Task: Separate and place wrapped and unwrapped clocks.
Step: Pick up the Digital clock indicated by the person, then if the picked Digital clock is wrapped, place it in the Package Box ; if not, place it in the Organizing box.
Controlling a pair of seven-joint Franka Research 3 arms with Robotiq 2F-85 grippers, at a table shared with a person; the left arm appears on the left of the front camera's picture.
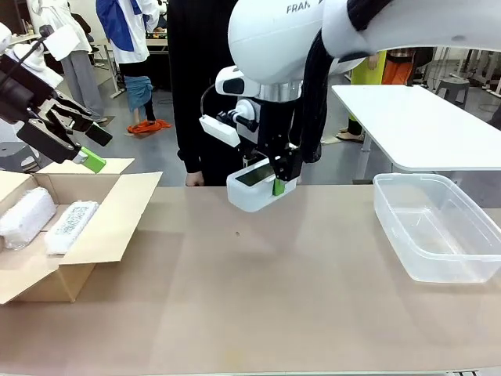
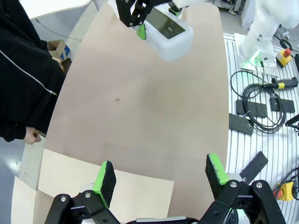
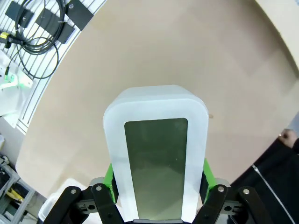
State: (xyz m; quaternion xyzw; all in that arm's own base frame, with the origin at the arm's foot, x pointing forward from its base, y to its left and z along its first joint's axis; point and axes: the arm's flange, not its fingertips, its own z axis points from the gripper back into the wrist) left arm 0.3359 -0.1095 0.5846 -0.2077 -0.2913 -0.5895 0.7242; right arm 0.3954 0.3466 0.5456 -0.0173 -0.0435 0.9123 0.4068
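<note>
Fingers of right gripper (image 3: 158,186) clamped on bare white clock (image 1: 252,189) above open tabletop (image 1: 274,298), left gripper (image 2: 161,179) spread wide, holding nothing, over cardboard box (image 1: 117,211).

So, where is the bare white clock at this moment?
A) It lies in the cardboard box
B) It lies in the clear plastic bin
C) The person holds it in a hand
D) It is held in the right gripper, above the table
D: the right gripper is shut on the white clock, its green pads on the clock's two sides, above the table.
</note>
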